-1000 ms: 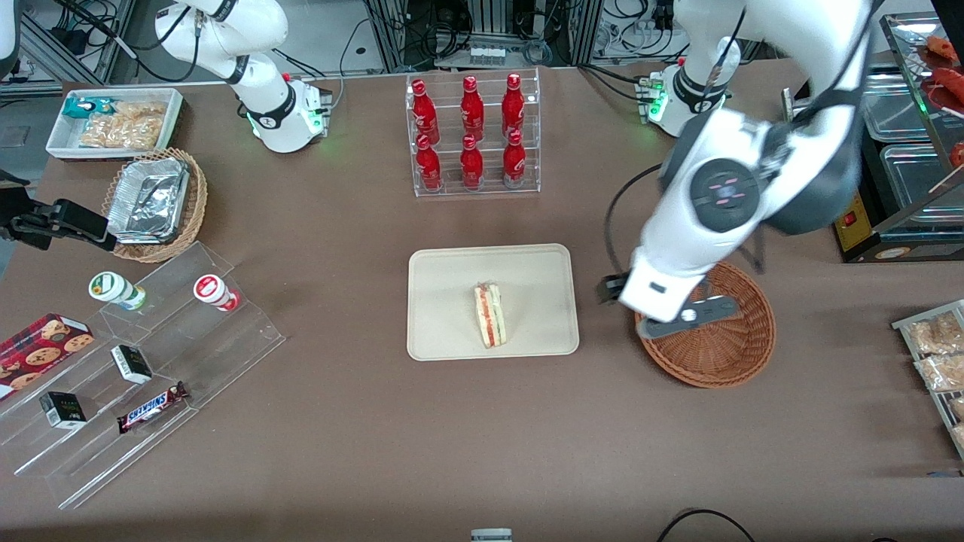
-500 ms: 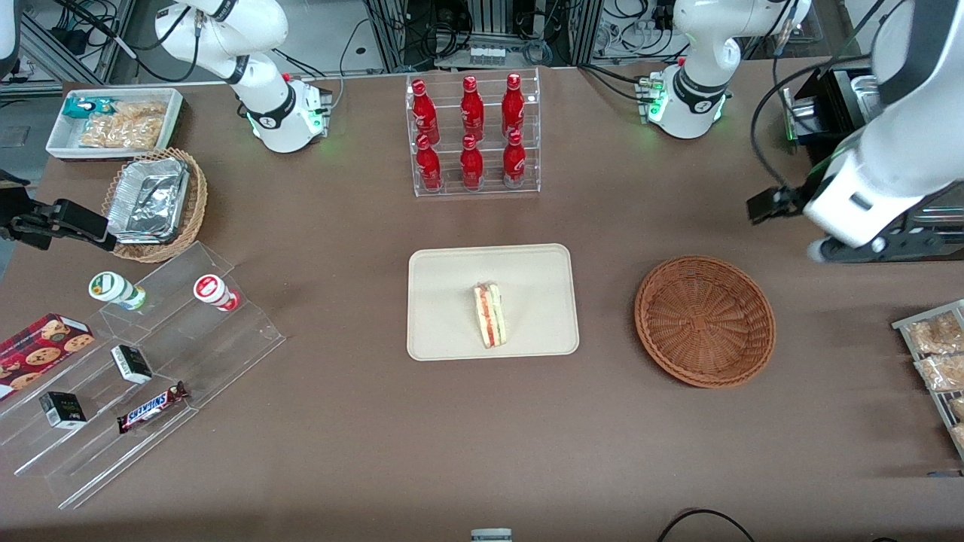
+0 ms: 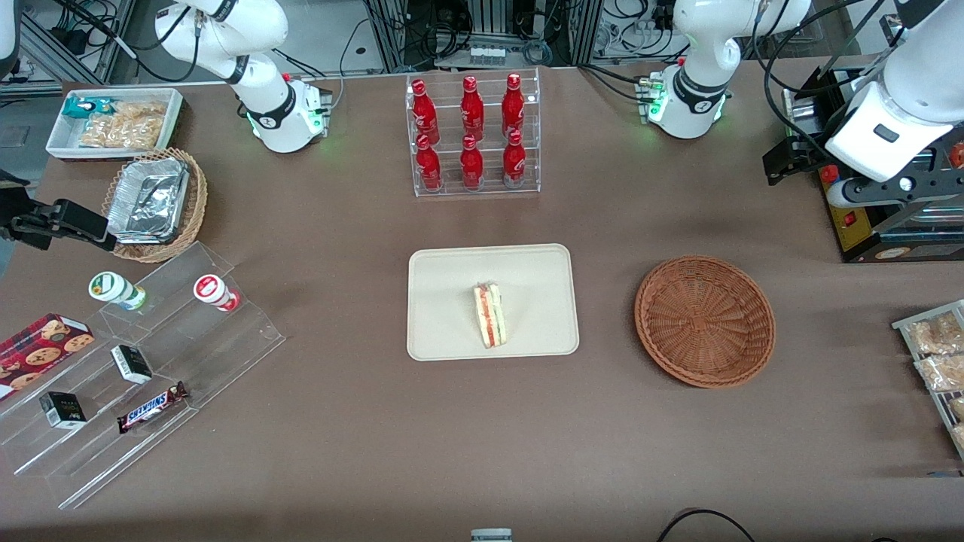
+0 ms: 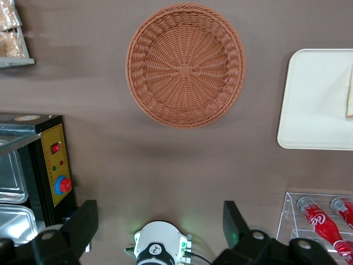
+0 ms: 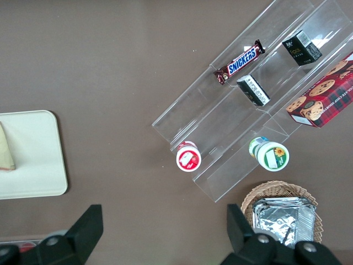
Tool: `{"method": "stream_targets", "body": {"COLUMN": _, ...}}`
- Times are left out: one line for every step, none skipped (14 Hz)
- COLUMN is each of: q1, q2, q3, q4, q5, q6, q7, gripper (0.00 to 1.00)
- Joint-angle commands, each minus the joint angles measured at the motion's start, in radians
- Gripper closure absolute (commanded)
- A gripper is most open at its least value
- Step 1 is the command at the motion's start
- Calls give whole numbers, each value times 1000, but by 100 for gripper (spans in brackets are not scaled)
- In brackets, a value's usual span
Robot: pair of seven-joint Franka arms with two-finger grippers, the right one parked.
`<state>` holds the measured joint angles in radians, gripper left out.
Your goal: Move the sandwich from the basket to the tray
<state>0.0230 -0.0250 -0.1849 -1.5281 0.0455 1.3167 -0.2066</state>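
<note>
The sandwich (image 3: 490,315) lies on its side near the middle of the cream tray (image 3: 444,331), filling edge up — placed, by the look of it. The wicker basket (image 3: 705,321) beside the tray holds nothing. The hand (image 4: 160,223) hangs high above the bench toward the working arm's end, fingers (image 4: 83,226) spread wide and empty. What remains is retreat — best done by keeping high, clear of the bottle rack (image 3: 473,135).
</note>
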Motion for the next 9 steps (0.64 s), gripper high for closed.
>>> {"method": "stream_targets", "body": {"q1": 5, "q2": -13, "q3": 18, "q4": -6, "q5": -2, "q6": -31, "q7": -14, "gripper": 0}}
{"method": "stream_targets", "body": {"q1": 5, "q2": -10, "q3": 18, "q4": -4, "q5": -12, "q6": -31, "q7": -14, "gripper": 0}}
{"method": "stream_targets", "body": {"q1": 5, "q2": -9, "q3": 18, "q4": -4, "q5": -12, "q6": -30, "q7": -7, "gripper": 0}}
{"method": "stream_targets", "body": {"q1": 5, "q2": -1, "q3": 18, "q4": -1, "q5": -13, "q6": -28, "q7": -8, "gripper": 0}}
{"method": "stream_targets", "body": {"q1": 2, "q2": 17, "q3": 15, "q4": 19, "q5": -7, "q6": -30, "q7": -11, "gripper": 0}}
{"method": "stream_targets", "body": {"q1": 2, "q2": 36, "q3": 15, "q4": 48, "q5": -7, "q6": -30, "q7": -14, "gripper": 0}}
{"method": "stream_targets", "body": {"q1": 2, "q2": 42, "q3": 15, "q4": 57, "q5": -9, "q6": -28, "q7": -14, "gripper": 0}}
{"method": "stream_targets", "body": {"q1": 3, "q2": 42, "q3": 16, "q4": 57, "q5": -13, "q6": -28, "q7": -13, "gripper": 0}}
{"method": "stream_targets", "body": {"q1": 3, "q2": 42, "q3": 16, "q4": 57, "q5": -15, "q6": -28, "q7": -13, "gripper": 0}}
